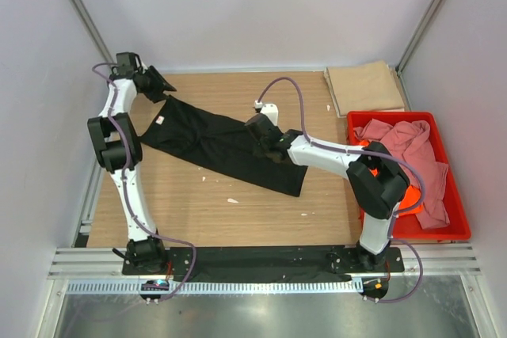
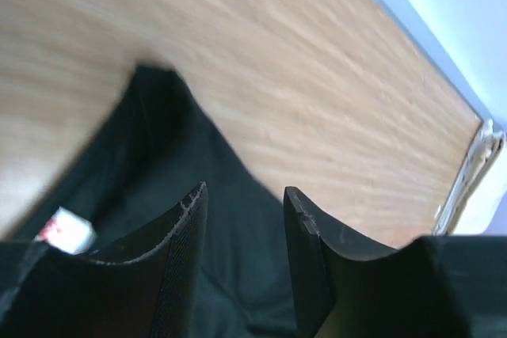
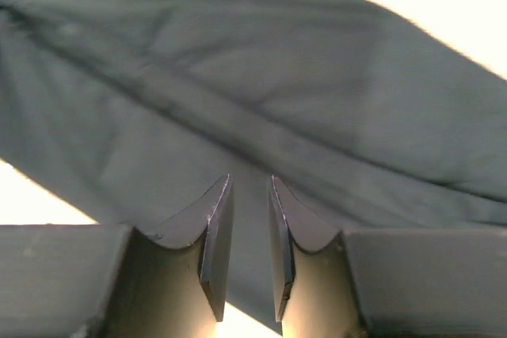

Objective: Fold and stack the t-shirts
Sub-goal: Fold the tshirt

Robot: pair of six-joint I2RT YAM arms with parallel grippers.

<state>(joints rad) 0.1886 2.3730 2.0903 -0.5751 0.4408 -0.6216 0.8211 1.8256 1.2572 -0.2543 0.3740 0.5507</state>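
A black t-shirt (image 1: 214,148) lies as a long band slanting across the wooden table, from back left to front right. My left gripper (image 1: 162,83) hovers at its back-left end and is open. In the left wrist view, only cloth (image 2: 158,140) lying on the table shows between the gripper's (image 2: 244,191) fingers, with a white label (image 2: 67,229) beside them. My right gripper (image 1: 260,134) sits over the shirt's far edge right of the middle. Its jaws (image 3: 250,180) stand slightly apart, with the shirt (image 3: 238,77) spread beneath them.
A folded tan t-shirt (image 1: 366,89) lies in the back-right corner. In front of it, a red crate (image 1: 455,219) holds a crumpled pink t-shirt (image 1: 400,140) with orange cloth (image 1: 412,195) under it. Walls close in the table on the left, back and right.
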